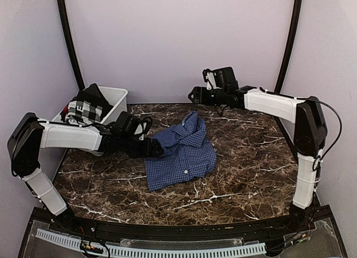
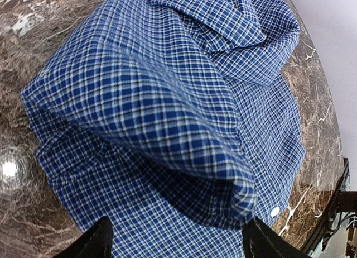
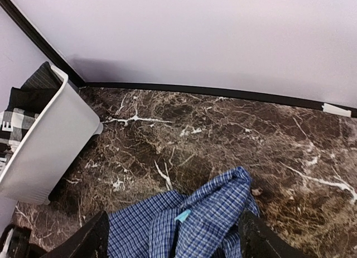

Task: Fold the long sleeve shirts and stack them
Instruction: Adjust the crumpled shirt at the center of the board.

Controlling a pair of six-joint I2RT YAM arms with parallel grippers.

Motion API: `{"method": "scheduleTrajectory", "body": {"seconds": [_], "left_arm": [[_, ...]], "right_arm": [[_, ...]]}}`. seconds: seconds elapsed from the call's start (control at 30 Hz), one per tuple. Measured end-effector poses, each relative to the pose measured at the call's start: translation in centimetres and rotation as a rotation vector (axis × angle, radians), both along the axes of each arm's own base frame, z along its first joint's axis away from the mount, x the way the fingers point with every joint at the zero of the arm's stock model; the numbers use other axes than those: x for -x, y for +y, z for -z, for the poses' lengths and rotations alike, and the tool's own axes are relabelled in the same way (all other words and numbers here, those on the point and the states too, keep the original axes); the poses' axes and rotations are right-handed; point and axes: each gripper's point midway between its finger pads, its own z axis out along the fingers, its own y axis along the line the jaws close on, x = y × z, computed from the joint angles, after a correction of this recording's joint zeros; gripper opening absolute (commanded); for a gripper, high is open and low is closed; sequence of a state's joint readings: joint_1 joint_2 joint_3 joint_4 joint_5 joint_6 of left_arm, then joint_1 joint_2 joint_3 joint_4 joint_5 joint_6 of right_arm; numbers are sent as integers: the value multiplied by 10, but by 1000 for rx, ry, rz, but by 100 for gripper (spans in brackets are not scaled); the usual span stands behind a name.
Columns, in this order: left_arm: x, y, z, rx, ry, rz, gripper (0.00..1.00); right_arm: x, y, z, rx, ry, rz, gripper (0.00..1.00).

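**Blue checked shirt lies loosely folded mid-worktop, both grippers open**

Blue cloth with a fine dark check fills the middle of the scene: the blue checked shirt [image 1: 181, 152] lies on the brown marble worktop [image 1: 251, 157], roughly folded, its collar end [image 1: 192, 124] pointing to the back and its lower half spread flat toward the near edge. From the left wrist a small white button [image 2: 274, 211] shows on the front placket, and a thick fold of the shirt's side bulges upward.

The left gripper [image 1: 158, 150] reaches in low from the left and sits at the shirt's left edge. Its fingers [image 2: 97, 241] stand wide apart with that raised fold just ahead of them; they are not closed on the cloth.

The right gripper [image 1: 192, 94] hangs raised above the back of the worktop, well apart from the shirt. In its own camera the fingers [image 3: 92, 238] are spread wide with nothing between them, and the collar end with a pale blue tag [image 3: 182, 215] lies below.

At the back left corner stands a white bin [image 1: 118, 96], holding black-and-white checked cloth [image 1: 83, 110] and some dark fabric.
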State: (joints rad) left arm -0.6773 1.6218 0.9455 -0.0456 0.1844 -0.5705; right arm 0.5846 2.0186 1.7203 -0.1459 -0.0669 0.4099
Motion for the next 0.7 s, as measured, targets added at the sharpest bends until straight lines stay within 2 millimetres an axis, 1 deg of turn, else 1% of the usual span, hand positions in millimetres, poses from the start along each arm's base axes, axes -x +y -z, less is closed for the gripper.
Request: {"method": "scheduleTrajectory", "body": {"seconds": [0.1, 0.13, 0.17, 0.2, 0.23, 0.27, 0.33, 0.43, 0.47, 0.53, 0.6, 0.7], "left_arm": [[-9, -7, 0, 6, -9, 4, 62], [-11, -9, 0, 7, -11, 4, 57], [-13, -11, -1, 9, -16, 5, 54], [-15, -12, -1, 10, -18, 5, 49], [-16, -13, -2, 11, -20, 4, 46], [-18, -14, -2, 11, -26, 3, 40], [-23, -15, -5, 7, -41, 0, 33], [-31, -17, -11, 6, -65, -11, 24], [-33, -18, -14, 5, -75, -15, 22], [-39, -19, -22, 4, -99, -23, 19], [-45, -20, -30, 3, -123, -31, 18], [-52, -20, -39, -3, -148, -46, 14]], "right_arm": [[24, -19, -5, 17, -6, 12, 76], [32, -25, -3, 23, -3, 18, 75], [40, -31, -1, 29, 1, 23, 73], [46, -37, 3, 35, 7, 27, 73], [51, -40, 8, 40, 14, 28, 73], [57, -44, 13, 43, 22, 31, 72], [68, -51, 31, 51, 47, 35, 72], [82, -58, 60, 60, 92, 41, 70], [86, -60, 69, 64, 110, 44, 69], [91, -62, 80, 65, 136, 47, 67], [93, -60, 82, 45, 147, 48, 66], [91, -52, 78, -4, 144, 36, 66]]}}
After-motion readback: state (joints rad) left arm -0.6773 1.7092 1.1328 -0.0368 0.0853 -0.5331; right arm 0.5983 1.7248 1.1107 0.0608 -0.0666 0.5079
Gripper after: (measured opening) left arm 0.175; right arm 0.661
